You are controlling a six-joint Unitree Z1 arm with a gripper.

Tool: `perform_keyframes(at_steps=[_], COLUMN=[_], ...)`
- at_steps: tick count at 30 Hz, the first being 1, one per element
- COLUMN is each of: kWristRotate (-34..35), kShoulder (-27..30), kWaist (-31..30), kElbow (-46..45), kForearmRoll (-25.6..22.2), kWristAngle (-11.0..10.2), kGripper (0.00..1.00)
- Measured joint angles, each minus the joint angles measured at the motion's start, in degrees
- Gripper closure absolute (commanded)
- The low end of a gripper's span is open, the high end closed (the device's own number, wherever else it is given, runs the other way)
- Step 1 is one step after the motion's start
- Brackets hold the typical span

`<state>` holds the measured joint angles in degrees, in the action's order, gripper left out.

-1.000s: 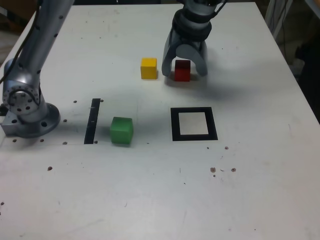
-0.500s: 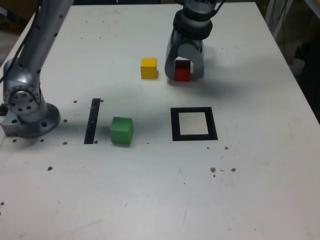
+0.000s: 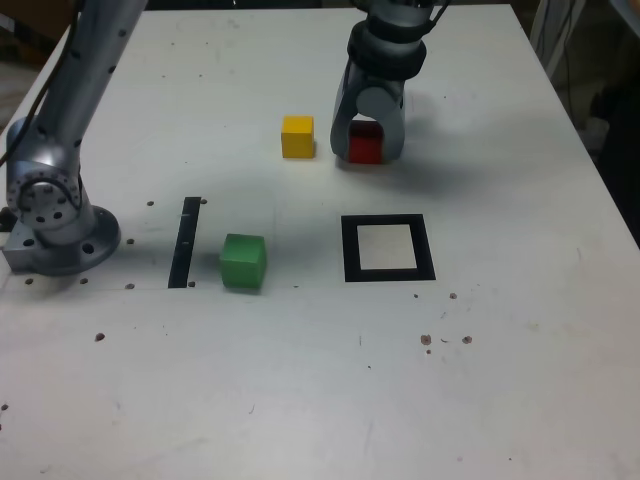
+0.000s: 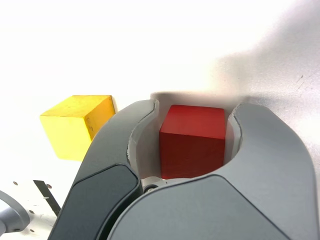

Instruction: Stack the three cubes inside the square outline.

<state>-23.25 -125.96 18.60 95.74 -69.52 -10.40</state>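
The gripper (image 3: 366, 146) is set down low over the red cube (image 3: 365, 148) at the far side of the white table (image 3: 500, 380), with one curved grey finger on each side of it. In the wrist view the red cube (image 4: 192, 140) is framed snugly by the gripper (image 4: 192, 117); the fingers are drawn in to roughly the cube's width, and the one next to the yellow cube looks pressed against the red face, while a thin sliver of shadow is seen along the other side, so a firm clamp can't really be confirmed from these shots. The cube is still sat flat on the table as far as can be told. The yellow cube (image 3: 297, 136) is found just beside the gripper, toward the exterior view's left, apart from it and untouched; in the wrist view the yellow cube (image 4: 77, 125) is partly hidden behind one finger (image 4: 117, 145). The green cube (image 3: 243, 261) is parked nearer the camera, just beside a thin black strip (image 3: 186, 241), well apart from the other two. The square outline (image 3: 387, 248) is laid flat on the table on the near side of the gripper, with its pale inside bare. The arm's base (image 3: 55, 215) is bolted at the exterior view's left edge. No brand names, labels or readable writing can be made out anywhere, cubes included.
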Motion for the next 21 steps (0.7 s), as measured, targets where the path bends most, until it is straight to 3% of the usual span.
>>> perform_keyframes(at_steps=[6, 10, 15, 21], kWristRotate=[1.5, 4.3, 13.1, 21.8], kShoulder=[0.4, 4.1, 6.7, 6.3], kWaist=[-2.3, -6.4, -13.0, -19.8], kElbow=[1.3, 3.6, 4.2, 2.0], kForearmRoll=[-2.7, -5.8, -9.8, -9.4], kWristAngle=[0.5, 1.2, 3.1, 4.4], kGripper=[0.83, 0.83, 0.83, 0.83])
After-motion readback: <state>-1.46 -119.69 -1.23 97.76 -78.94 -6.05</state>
